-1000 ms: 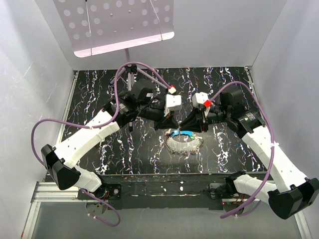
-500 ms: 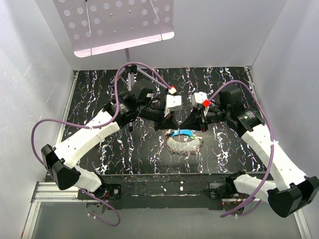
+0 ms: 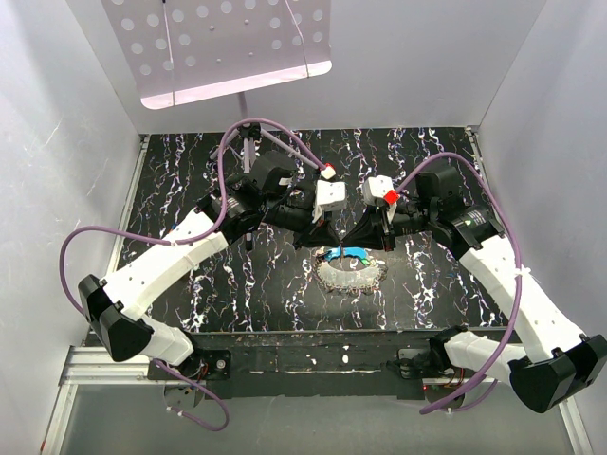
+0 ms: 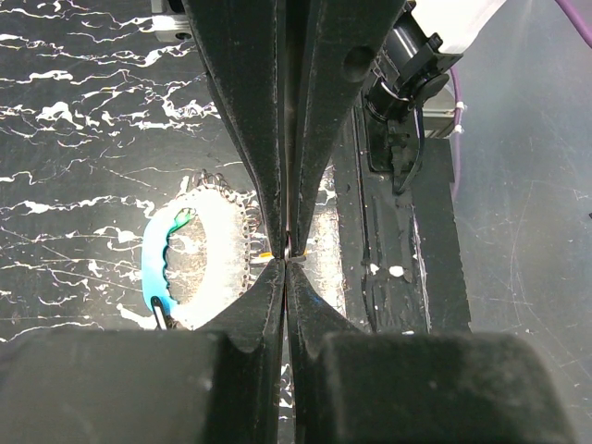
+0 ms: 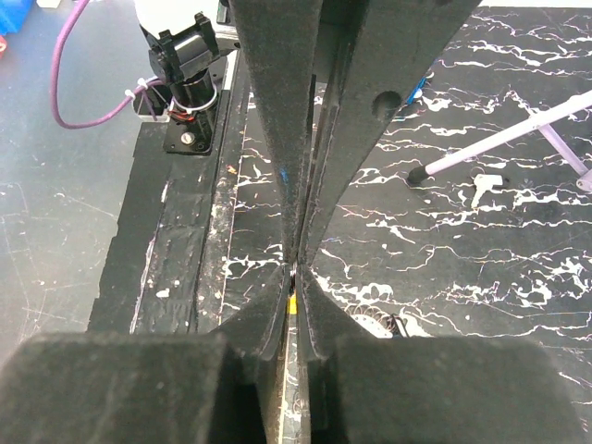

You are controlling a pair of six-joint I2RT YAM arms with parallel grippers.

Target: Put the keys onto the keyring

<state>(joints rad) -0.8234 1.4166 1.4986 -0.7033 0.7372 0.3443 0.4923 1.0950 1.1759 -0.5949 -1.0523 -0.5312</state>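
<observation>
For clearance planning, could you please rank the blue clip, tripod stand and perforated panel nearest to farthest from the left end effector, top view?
1. Blue clip: table centre.
2. Tripod stand: back left.
3. Perforated panel: overhead, far back.

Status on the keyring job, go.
Both shut: left hand tip to tip with right hand, which pinches yellow key. White loop with blue piece lies close by. No obstruction visible.

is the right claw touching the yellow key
Touching. The right wrist view shows a sliver of the yellow key pinched inside the right claw, with no gap on either side.
</observation>
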